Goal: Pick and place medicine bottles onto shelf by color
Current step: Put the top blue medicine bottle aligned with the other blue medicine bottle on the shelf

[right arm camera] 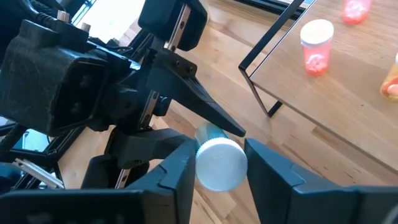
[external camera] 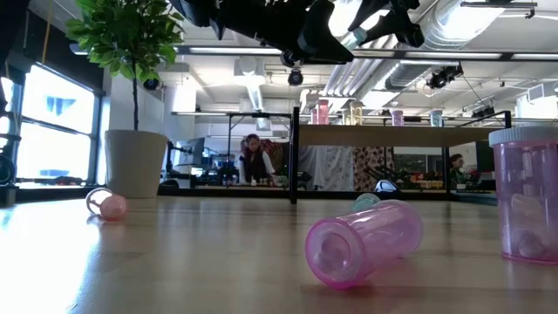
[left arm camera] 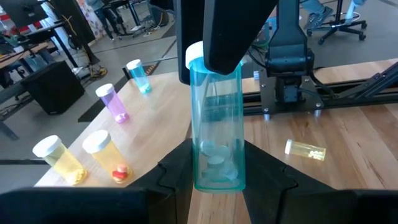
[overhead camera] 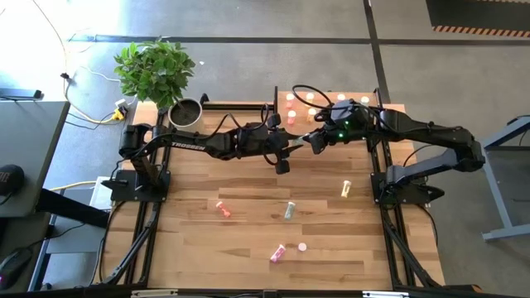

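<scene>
A clear teal medicine bottle [left arm camera: 217,118] with a white cap hangs in the air over the table's far middle, between both grippers. My left gripper [overhead camera: 290,147] reaches in from the left and is shut on the bottle's bottom end. My right gripper [overhead camera: 314,141] comes from the right and is still partly open around the cap end. The shelf [overhead camera: 389,109] stands at the far edge and carries several upright bottles [left arm camera: 111,102]. On the table lie an orange-pink bottle [overhead camera: 222,209], a green one [overhead camera: 289,210], a yellow one [overhead camera: 346,189] and a pink one [overhead camera: 277,252]. My left gripper pinches the teal bottle's lower body [left arm camera: 217,177] between its two fingers, which lie across the bottle. The bottle is lifted clear of the table, cap end pointing away toward the other gripper. My right gripper has the white cap [right arm camera: 221,163] between its two fingers, one on each side. The fingers slant downward and lie along the bottle.
A potted plant [overhead camera: 157,70] stands at the table's far left corner. A second pink bottle stands by the lying pink bottle. In the low view a pink bottle [external camera: 527,196] stands upright at the right. People sit in the room beyond the table.
</scene>
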Motion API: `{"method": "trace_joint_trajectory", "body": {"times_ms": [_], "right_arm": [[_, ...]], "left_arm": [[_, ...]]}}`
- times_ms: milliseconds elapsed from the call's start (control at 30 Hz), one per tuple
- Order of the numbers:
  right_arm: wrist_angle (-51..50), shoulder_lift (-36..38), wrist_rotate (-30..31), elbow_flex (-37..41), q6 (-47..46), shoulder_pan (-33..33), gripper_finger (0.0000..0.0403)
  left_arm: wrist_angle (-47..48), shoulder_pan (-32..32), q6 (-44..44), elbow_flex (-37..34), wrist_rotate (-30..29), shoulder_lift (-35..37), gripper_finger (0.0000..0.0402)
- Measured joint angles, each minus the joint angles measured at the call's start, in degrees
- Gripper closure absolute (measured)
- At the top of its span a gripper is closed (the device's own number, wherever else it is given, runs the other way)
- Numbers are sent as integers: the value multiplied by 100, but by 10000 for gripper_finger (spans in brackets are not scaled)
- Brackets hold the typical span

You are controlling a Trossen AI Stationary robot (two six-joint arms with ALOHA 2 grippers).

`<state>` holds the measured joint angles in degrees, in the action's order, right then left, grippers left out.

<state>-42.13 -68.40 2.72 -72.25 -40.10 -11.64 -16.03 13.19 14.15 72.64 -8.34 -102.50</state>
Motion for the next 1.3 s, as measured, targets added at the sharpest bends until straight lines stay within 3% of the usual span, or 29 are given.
{"method": "trace_joint_trajectory", "body": {"times_ms": [1300], "right_arm": [[-7, 0, -234, 0, -195, -2, 305]], "left_arm": [[-4, -2, 241, 0, -153, 0, 296]]}}
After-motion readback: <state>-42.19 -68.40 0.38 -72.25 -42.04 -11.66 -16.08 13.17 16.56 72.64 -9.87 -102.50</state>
